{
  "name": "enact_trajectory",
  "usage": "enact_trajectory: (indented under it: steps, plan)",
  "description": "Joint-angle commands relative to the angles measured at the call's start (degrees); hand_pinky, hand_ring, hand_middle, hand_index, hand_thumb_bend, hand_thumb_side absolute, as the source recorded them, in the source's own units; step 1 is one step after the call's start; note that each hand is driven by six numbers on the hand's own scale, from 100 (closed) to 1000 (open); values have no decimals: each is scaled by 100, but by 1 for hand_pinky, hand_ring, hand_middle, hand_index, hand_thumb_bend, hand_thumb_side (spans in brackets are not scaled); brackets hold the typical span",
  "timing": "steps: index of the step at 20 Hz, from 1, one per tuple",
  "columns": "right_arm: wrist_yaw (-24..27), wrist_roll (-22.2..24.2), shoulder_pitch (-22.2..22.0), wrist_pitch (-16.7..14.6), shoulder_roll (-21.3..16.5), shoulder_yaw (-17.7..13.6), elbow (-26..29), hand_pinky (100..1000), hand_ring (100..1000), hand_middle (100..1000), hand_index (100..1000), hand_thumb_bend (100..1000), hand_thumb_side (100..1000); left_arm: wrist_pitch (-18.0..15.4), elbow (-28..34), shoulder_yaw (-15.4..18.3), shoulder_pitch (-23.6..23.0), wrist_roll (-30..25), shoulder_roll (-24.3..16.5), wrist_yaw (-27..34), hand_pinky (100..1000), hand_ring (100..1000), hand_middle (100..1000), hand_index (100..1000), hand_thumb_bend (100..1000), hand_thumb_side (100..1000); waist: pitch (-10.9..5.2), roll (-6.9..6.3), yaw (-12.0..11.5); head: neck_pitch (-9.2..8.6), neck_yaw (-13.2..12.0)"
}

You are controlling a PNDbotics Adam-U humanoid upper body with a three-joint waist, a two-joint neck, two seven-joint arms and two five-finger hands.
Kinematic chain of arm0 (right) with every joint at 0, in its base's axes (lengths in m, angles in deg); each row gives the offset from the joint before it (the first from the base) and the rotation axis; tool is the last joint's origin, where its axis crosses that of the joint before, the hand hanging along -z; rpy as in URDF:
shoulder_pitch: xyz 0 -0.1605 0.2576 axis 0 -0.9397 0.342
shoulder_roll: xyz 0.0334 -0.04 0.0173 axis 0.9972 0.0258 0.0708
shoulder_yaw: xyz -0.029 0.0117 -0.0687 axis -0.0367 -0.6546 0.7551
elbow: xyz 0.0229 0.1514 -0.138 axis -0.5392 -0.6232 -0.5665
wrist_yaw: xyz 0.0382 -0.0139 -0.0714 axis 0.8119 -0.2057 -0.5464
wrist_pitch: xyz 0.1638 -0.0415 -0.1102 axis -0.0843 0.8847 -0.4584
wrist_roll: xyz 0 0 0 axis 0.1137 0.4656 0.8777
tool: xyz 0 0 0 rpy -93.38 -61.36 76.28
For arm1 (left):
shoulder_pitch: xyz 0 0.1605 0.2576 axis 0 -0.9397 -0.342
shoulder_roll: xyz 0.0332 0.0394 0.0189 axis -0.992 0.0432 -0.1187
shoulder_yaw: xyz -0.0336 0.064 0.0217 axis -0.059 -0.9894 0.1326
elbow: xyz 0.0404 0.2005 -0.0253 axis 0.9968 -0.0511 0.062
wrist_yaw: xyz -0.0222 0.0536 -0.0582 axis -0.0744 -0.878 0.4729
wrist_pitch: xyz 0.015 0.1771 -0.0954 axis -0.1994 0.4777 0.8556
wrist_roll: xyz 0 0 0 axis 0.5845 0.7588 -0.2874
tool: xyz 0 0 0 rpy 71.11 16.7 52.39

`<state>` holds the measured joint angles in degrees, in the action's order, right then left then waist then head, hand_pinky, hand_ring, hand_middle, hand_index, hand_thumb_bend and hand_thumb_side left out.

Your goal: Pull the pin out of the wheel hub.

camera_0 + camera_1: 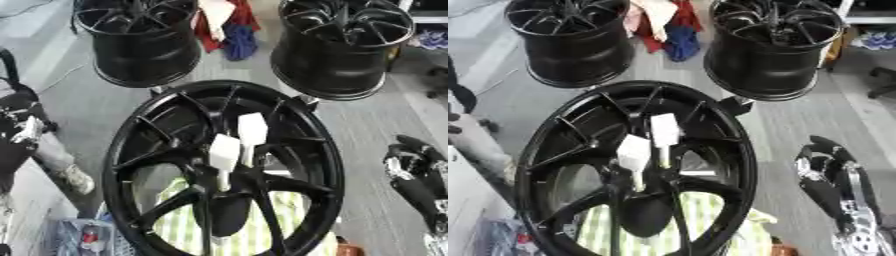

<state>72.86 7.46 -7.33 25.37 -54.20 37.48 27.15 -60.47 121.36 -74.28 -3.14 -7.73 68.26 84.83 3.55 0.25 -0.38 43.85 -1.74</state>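
Observation:
A large black spoked wheel stands tilted in the middle of both views. Two white pins with chunky, cube-shaped heads stick out near its hub. The lower-left pin and the upper-right pin stand side by side. My right hand hangs at the lower right, fingers relaxed and pointing up-left. It is apart from the wheel's rim and holds nothing. My left hand shows partly at the left edge, well clear of the wheel.
Two more black wheels stand behind, with red, blue and white cloths between them. A green-and-white striped cloth lies under the near wheel. A blue crate sits at the lower left.

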Motion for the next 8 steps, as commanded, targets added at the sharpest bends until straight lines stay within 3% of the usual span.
enact_trajectory:
  steps: [1, 8]
  plan:
    - [27, -24, 60, -13, -53, -51, 106, 685, 588, 653, 788, 100, 269, -7, 88, 22, 60, -84, -22, 35, 550, 618, 618, 764, 211, 316, -46, -14, 7, 27, 11]
    - [28, -24, 57, -20, -51, -51, 104, 685, 588, 653, 788, 100, 270, -13, 99, -19, 55, -203, 10, -23, 550, 618, 618, 764, 212, 317, -48, -26, 23, 27, 5]
